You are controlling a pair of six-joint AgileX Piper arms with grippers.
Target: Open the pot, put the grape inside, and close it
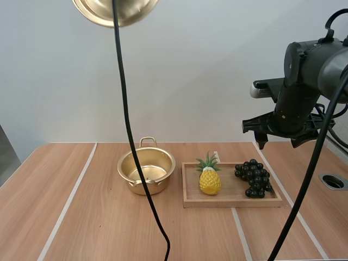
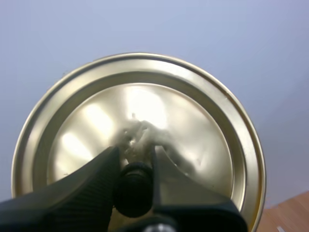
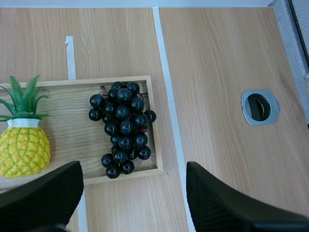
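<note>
The gold pot (image 1: 146, 172) stands open on the table, left of the wooden tray (image 1: 231, 203). Its gold lid (image 1: 115, 10) hangs high above the table; in the left wrist view my left gripper (image 2: 135, 159) is shut on the lid's black knob (image 2: 133, 190). A bunch of dark grapes (image 1: 253, 177) lies at the tray's right end. My right gripper (image 1: 279, 140) hovers open well above the grapes (image 3: 122, 128), its fingers (image 3: 43, 195) wide apart with nothing between them.
A yellow toy pineapple (image 1: 209, 177) lies in the tray's left half, beside the grapes. A round metal grommet hole (image 1: 333, 181) sits in the tabletop at the far right. White tape lines (image 1: 69, 202) cross the wooden table.
</note>
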